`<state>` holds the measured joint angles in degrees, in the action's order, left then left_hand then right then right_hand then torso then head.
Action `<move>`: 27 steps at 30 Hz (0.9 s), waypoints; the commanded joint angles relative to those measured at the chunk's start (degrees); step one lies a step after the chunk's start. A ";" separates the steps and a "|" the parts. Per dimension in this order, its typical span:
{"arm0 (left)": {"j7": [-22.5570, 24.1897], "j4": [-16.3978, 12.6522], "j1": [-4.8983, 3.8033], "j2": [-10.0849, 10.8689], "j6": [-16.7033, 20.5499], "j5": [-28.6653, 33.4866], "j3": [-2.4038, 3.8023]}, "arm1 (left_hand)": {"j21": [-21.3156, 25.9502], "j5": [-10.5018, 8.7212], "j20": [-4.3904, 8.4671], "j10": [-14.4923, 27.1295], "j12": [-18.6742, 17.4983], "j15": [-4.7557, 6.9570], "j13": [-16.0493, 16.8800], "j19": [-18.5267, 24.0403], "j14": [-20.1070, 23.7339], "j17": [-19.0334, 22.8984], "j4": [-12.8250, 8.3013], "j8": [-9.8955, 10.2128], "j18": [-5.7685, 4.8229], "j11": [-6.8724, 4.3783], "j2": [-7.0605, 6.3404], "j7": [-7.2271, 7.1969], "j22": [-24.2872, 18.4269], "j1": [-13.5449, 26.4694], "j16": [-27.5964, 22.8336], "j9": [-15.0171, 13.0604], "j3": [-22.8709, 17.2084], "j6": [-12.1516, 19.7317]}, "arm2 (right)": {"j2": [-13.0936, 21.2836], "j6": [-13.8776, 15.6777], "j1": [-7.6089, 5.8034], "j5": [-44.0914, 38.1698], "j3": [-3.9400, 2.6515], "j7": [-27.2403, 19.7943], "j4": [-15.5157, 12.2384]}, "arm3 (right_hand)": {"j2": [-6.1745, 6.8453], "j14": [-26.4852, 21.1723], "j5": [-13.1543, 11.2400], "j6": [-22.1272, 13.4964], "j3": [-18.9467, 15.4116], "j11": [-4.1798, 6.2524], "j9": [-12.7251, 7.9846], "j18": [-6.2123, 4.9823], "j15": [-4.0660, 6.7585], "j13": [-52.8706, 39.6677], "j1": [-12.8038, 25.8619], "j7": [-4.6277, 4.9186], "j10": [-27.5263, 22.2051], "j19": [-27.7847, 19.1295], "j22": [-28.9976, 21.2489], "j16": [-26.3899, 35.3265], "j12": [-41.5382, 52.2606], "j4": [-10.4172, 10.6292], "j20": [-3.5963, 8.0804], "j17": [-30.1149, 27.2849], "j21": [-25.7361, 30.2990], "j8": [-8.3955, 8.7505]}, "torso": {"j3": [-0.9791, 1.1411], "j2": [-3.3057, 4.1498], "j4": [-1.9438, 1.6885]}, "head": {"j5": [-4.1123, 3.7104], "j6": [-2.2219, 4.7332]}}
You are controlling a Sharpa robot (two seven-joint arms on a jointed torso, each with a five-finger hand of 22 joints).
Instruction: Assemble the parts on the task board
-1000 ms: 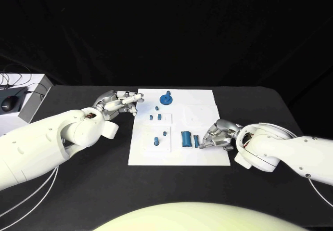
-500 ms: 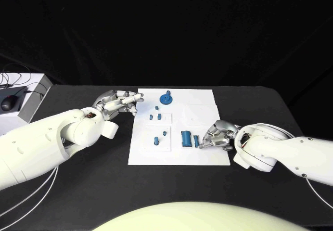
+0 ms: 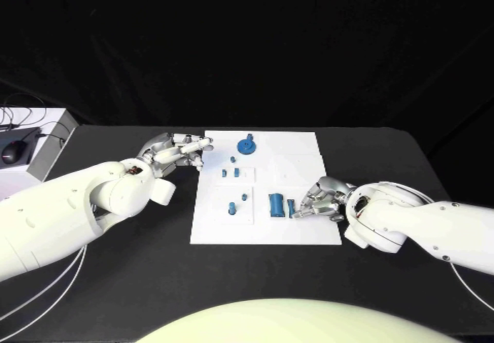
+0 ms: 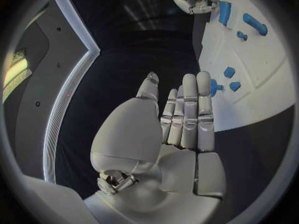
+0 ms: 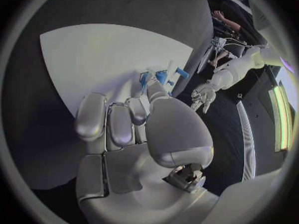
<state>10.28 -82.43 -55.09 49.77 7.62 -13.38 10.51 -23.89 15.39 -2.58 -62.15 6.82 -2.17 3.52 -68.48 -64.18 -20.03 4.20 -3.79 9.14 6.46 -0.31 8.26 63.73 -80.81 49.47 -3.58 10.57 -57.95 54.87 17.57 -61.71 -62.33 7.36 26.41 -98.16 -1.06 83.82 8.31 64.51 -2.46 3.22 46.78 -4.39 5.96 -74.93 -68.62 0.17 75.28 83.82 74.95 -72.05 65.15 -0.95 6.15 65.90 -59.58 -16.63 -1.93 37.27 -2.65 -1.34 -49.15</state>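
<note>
Head view: your right hand curled beside small blue part on task board; left hand fingers extended together, empty.

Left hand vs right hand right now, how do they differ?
The left hand sits at the task board's far left edge, fingers straight and together, holding nothing. The right hand sits over the board's near right part, fingers curled beside a small blue part. Both are silver.
</note>
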 commanded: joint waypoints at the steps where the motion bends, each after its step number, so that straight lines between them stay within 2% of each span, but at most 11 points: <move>1: 0.14 -0.18 0.04 -0.01 -0.93 -0.26 0.05 | 0.17 -0.17 0.04 0.39 0.17 -0.22 0.05 -0.15 0.22 0.08 -0.02 0.06 1.02 0.08 0.07 -0.04 -0.07 -0.14 -0.12 -0.05 -0.19 0.07 | -0.09 -1.73 0.06 -0.90 0.00 1.14 0.41 | -0.25 0.02 0.40 -0.29 -0.01 0.04 -0.14 0.19 0.26 -0.27 -0.56 0.00 0.35 4.22 8.01 -0.05 0.16 -0.55 0.77 0.01 -0.18 -0.18 | 0.00 -0.01 0.03 | 0.03 -0.02; 12: 0.07 -0.17 0.04 -0.03 -0.97 -0.36 0.05 | 0.17 -0.17 0.04 0.39 0.17 -0.22 0.05 -0.15 0.22 0.08 -0.02 0.07 1.02 0.08 0.07 -0.05 -0.07 -0.15 -0.12 -0.05 -0.20 0.06 | -0.58 -4.36 0.35 -1.04 0.00 1.65 1.25 | -0.26 0.01 0.49 -0.01 0.45 0.01 -1.10 0.24 0.23 -0.34 -1.92 0.02 0.28 4.20 8.02 0.03 -0.02 -2.74 0.78 0.13 -0.08 0.18 | 0.03 -0.01 0.02 | 0.01 -0.08; 27: 0.03 -0.12 0.04 -0.03 -0.99 -0.41 0.05 | 0.17 -0.17 0.04 0.39 0.17 -0.22 0.05 -0.15 0.22 0.08 -0.02 0.07 1.02 0.08 0.07 -0.05 -0.07 -0.15 -0.12 -0.05 -0.20 0.06 | 0.01 -2.21 0.55 -0.29 0.00 -0.06 0.91 | -0.03 0.05 0.51 -0.04 0.02 0.00 -1.08 0.23 0.24 -0.37 -0.63 0.03 0.32 4.22 8.01 0.10 -0.08 -2.09 0.79 0.16 0.00 -0.06 | 0.03 -0.01 0.00 | -0.03 0.07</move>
<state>10.09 -82.43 -55.09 49.79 7.58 -13.56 10.51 -23.89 15.39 -2.58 -62.15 6.82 -2.17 3.52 -68.48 -64.18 -20.04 4.20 -3.79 9.13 6.46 -0.31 8.26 63.73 -80.81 49.47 -3.58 10.57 -57.95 54.78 15.49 -61.41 -62.74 7.20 27.27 -97.12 -1.05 83.82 8.72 64.50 -2.49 3.21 45.65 -4.39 5.95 -74.92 -69.80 0.17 75.28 83.82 74.92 -72.05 65.14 -3.13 6.57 65.99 -59.57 -16.63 -1.91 37.27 -2.64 -1.39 -49.14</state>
